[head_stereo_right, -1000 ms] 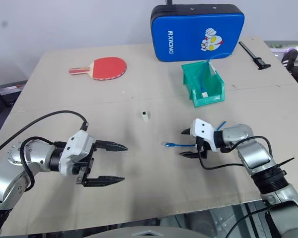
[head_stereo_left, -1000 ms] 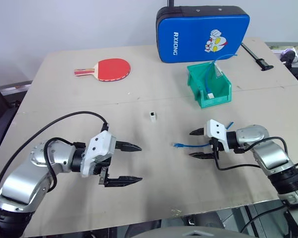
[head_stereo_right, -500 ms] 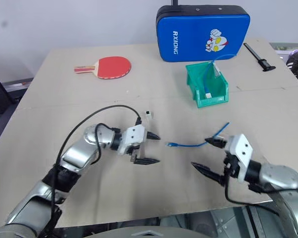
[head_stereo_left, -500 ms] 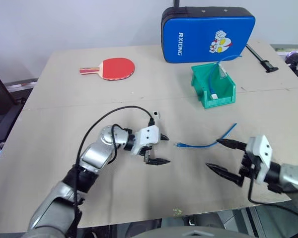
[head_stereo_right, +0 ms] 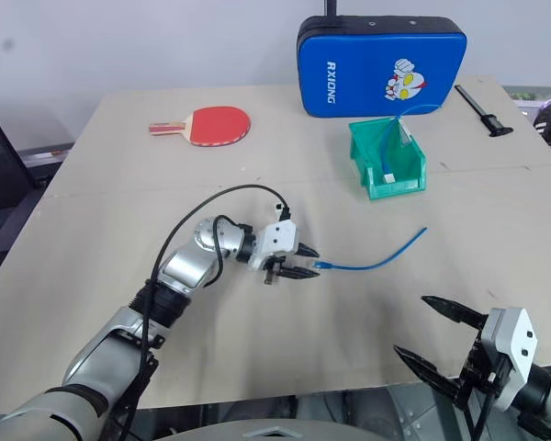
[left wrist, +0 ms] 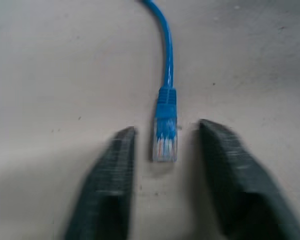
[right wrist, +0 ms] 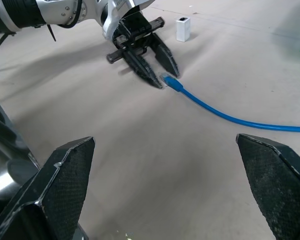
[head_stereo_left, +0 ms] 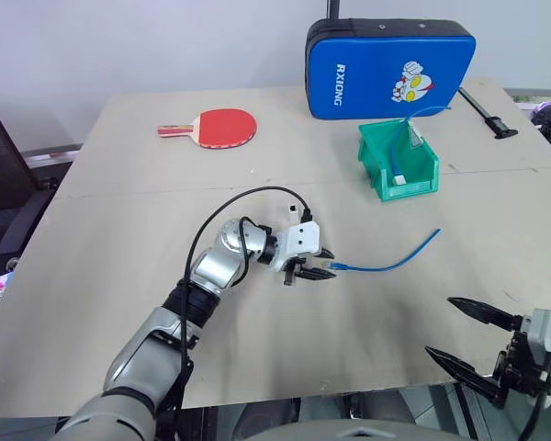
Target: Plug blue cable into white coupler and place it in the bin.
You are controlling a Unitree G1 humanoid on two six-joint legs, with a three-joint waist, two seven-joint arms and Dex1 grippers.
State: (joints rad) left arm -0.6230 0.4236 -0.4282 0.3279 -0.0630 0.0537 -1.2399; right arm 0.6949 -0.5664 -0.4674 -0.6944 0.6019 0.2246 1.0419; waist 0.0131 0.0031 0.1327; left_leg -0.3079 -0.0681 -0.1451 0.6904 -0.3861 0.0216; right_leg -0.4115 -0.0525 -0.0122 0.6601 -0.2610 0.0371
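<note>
My right gripper's (head_stereo_left: 466,336) 2 black fingers (right wrist: 65,185) are spread wide with nothing between them, hovering at the near edge of the table (head_stereo_left: 119,239), well apart from everything else. Farther in, the left gripper (left wrist: 164,155) has its 2 fingers (left wrist: 107,175) down at the tabletop, drawn in narrow on either side of the clear plug at the end of the blue cable (head_stereo_left: 386,262). From the left wrist view I see a slim gap on each side of the plug, so they are not pinching it; I would call them nearly closed but still loose around it. The cable itself lies flat on the table, curving away from the plug toward the robot's right and ending with its far tip pointing toward the bin (head_stereo_left: 397,163).

Just beyond the left gripper's white housing stands the white coupler (right wrist: 183,29), upright on the table, apart from the cable. Farther back on the right is the green bin, with a second blue cord (head_stereo_left: 402,147) inside it. Behind that stands a blue padded case (head_stereo_left: 390,69) with a cartoon print, and a red table tennis paddle (head_stereo_left: 216,128) lies at the far left.
</note>
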